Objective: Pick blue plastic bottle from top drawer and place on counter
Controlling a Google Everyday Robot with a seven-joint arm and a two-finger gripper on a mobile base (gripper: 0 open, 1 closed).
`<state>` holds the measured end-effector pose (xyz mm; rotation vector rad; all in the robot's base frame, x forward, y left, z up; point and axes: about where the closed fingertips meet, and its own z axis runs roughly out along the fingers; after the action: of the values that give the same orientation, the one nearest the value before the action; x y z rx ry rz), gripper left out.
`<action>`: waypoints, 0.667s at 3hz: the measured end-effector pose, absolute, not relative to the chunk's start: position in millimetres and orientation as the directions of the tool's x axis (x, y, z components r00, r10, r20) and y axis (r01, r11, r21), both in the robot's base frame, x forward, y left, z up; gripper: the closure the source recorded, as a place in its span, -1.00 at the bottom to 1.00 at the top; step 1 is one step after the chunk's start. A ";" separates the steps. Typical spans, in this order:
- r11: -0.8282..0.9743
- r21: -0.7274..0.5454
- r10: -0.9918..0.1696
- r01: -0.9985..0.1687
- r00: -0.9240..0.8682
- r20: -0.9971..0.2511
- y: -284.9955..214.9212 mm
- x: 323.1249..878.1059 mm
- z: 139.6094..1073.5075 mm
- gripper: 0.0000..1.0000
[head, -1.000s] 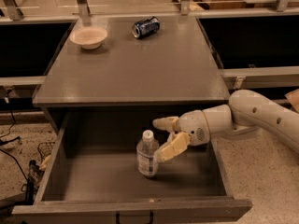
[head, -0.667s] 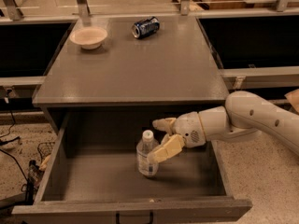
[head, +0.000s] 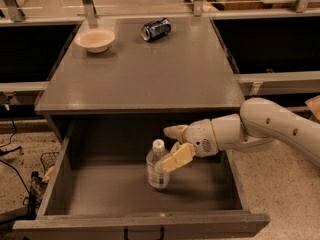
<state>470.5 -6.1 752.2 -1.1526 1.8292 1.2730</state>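
- The gripper (head: 164, 149) reaches into the top drawer (head: 140, 220) from the right. Its jaws are spread wide and hold nothing.
- Its near finger lies against the shoulder of the blue plastic bottle (head: 155, 177), and the far finger sits behind the cap.
- The bottle stands upright on the drawer floor, near the middle.
- Compared with a second ago, the gripper has slid slightly left toward the bottle, which has not moved.
- On the counter (head: 150, 71) rest a soda can (head: 155, 29) and a bowl (head: 95, 39).

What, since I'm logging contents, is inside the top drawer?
The blue plastic bottle, upright, with the gripper reaching in beside it, open. The top drawer's floor behind them is visible.
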 end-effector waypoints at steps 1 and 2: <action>0.139 0.414 -0.287 -0.900 -0.437 -0.852 -3.5 470.7 750.4 -1.00; 0.108 0.417 -0.262 -0.903 -0.430 -0.864 3.8 465.1 748.4 -1.00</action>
<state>465.1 3.8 748.4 -1.1377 1.7787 1.3436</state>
